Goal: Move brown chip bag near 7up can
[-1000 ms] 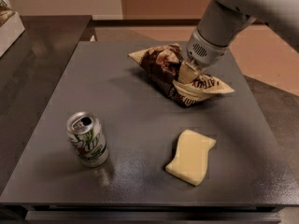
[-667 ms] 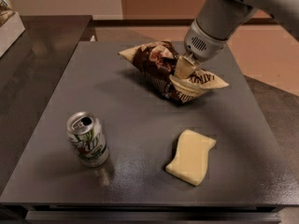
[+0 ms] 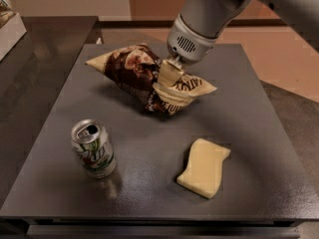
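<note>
The brown chip bag [image 3: 137, 76], crinkly dark brown and cream, hangs tilted just above the middle of the grey table [image 3: 239, 108]. My gripper [image 3: 168, 78] comes down from the upper right and is shut on the bag's right-hand part, pinching it. The 7up can [image 3: 93, 149], silver-white with green markings and an open pull-tab top, stands upright at the front left, well apart from the bag and in front of it.
A pale yellow sponge-like slab [image 3: 204, 167] lies at the front right. A white box edge [image 3: 10, 26] shows at the far left. The table's front edge runs along the bottom of the view.
My gripper has carried the bag to the left and toward the front, closer to the can. The can and the yellow slab have not moved.
</note>
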`<state>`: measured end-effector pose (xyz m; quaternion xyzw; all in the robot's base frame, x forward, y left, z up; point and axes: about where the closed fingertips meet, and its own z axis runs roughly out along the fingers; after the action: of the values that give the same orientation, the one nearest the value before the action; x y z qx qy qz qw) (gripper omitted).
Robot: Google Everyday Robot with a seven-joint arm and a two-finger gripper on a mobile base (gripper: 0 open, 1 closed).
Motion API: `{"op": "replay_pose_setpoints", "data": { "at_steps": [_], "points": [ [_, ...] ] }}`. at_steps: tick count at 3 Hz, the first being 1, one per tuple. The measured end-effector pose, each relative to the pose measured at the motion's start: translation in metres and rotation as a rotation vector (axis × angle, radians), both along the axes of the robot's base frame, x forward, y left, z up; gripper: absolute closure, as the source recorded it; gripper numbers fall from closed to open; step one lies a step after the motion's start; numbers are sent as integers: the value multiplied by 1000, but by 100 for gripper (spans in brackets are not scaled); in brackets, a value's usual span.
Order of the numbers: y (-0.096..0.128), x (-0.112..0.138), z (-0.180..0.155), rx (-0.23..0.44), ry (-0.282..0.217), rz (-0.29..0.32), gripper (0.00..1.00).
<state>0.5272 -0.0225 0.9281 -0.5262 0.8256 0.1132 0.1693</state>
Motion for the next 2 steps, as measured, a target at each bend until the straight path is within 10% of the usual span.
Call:
{"op": "replay_pose_setpoints", "data": {
  "at_steps": [1,2],
  "points": [
    [39,-24,-4,-4,27,101,100],
    [74,-48,-11,-28,40,191,77]
  ]
}}
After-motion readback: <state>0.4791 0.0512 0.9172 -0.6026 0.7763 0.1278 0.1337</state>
